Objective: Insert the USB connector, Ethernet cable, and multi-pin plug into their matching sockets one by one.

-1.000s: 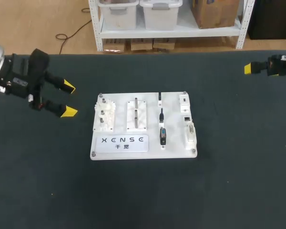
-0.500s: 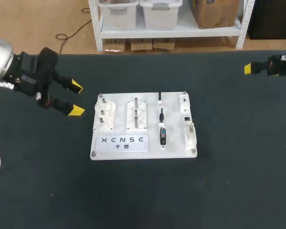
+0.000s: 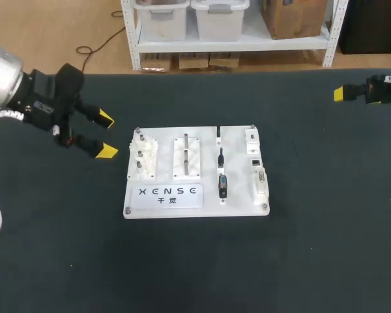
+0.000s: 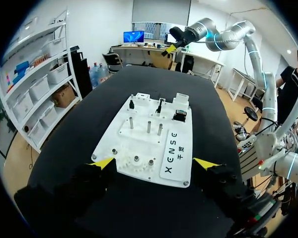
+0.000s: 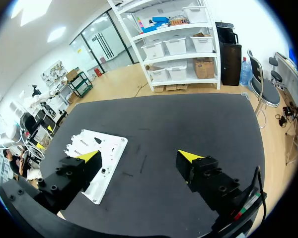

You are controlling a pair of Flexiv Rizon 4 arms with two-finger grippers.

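Where the board (image 3: 238, 156) lies: flat white rectangle, mid-counter (image 3: 313, 248), on matte black cloth.
USB connector (image 3: 222, 186): small black block on the board, right of centre.
Multi-pin plug (image 3: 260, 182): pale oblong near the board's right edge.
Left hand (image 3: 105, 135): yellow wedge tips spread, empty, near the board's left edge.
Right hand (image 5: 139, 156): tips wide apart, empty, well apart from the board.

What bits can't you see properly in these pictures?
- Right wrist view: a finger of the right hand hides part of the white rectangular plastic board.
- Head view: the picture's edge cuts off that hand; only one yellow tip shows plainly, with a sliver of the other.
- All views: the board's tiny sockets and small black connector are too small to tell apart.
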